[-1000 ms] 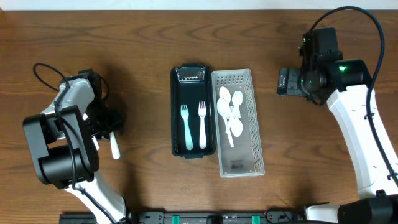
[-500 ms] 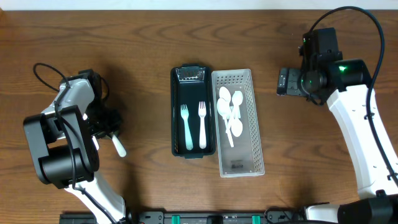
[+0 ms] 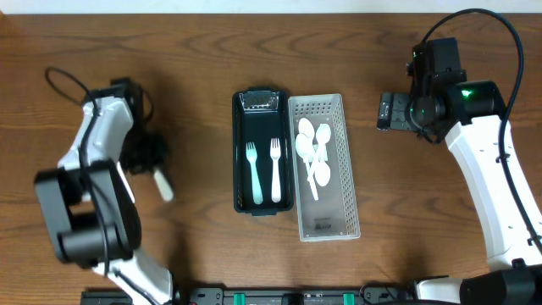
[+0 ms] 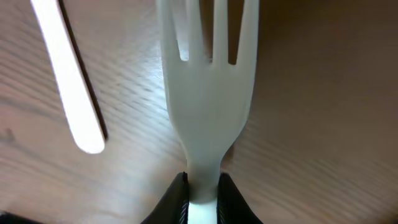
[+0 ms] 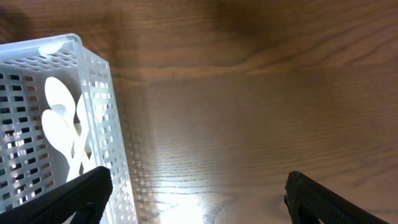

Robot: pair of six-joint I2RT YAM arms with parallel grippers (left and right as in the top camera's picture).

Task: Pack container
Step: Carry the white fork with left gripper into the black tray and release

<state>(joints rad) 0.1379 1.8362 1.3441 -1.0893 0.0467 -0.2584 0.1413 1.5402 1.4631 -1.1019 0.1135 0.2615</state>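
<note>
The left gripper (image 4: 203, 199) is closed on a white plastic fork (image 4: 208, 106), with its black fingers pinching the narrow neck just below the fork's wide part. In the left wrist view the fork's long axis runs straight up the picture. Its prongs point away from the gripper and are cut off by the top edge. The fork is over the wooden table (image 3: 203, 51) at the far left, well apart from the containers. Whether it touches the wood cannot be told.

Just left of the fork a white handle (image 4: 68, 81) lies on the table, slanted, with its rounded end toward the gripper. In the overhead view a white stick shows just below the left gripper and slants down to the right. Which of the two pieces it is cannot be told.

In the middle of the table stands a black tray (image 3: 238, 152) with its long side running up and down the picture. In it a pale green fork (image 3: 252, 174) and a second white fork (image 3: 275, 169) lie side by side, lengthwise, prongs toward the top. Touching the tray's right side is a white basket (image 3: 345, 169) holding a pile of white spoons (image 3: 313, 152).

The right gripper (image 5: 199, 205) hovers over bare wood to the right of the basket, its fingers spread wide and holding nothing.
</note>
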